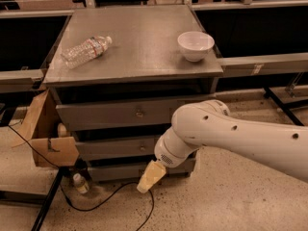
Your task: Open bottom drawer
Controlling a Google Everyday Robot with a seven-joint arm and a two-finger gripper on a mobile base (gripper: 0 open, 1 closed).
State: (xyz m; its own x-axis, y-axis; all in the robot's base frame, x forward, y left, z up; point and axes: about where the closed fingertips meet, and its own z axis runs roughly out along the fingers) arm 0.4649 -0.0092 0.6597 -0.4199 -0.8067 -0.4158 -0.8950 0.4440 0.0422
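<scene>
The grey cabinet (134, 57) has three drawer fronts. The bottom drawer (113, 172) is the lowest, slimmest panel, just above the floor, and it looks closed. Its knob is hidden behind my arm. My gripper (150, 177) is the yellowish tip at the end of the white arm (231, 138). It hangs in front of the middle of the bottom drawer's front and reaches down to the floor line. The middle drawer (115, 147) and the top drawer (110, 114) are closed, each with a small knob showing.
A clear plastic bottle (85, 51) lies on the cabinet top and a white bowl (195, 45) stands there. An open cardboard box (45, 138) leans at the cabinet's left. A small bottle (79, 183) and a black cable (106, 196) lie on the floor. Black frames flank the cabinet.
</scene>
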